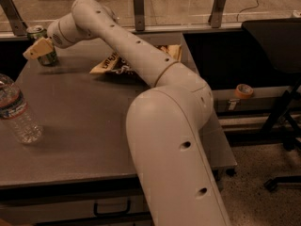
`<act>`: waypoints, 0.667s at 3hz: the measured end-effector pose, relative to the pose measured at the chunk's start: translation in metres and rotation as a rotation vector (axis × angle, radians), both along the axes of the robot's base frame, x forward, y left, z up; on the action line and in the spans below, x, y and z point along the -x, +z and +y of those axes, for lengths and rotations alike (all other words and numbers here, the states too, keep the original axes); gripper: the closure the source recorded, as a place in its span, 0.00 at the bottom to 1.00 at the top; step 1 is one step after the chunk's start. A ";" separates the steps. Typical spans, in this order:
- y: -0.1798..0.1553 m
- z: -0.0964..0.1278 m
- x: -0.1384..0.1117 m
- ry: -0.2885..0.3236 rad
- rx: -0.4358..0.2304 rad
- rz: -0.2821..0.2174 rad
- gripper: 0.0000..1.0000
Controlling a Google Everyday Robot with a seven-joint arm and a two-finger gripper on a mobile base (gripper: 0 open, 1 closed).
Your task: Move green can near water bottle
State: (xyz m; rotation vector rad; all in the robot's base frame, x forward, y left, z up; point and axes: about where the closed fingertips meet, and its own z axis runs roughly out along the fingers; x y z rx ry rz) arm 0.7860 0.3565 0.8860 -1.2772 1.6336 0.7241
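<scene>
Two things matter on the bench: the green can and the water bottle. The can stands at the far left corner. The bottle stands at the near left edge, well apart from it. The hand is right at the can, in front of it. I cannot tell if it is open or closed. The can looks not moved yet. I think it must be grabbed, carried and set by the bottle.
</scene>
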 end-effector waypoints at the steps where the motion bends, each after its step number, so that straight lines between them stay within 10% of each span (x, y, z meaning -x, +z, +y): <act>1: -0.004 0.002 0.000 0.009 -0.005 0.054 0.41; 2: 0.006 -0.003 0.006 0.010 -0.020 0.057 0.65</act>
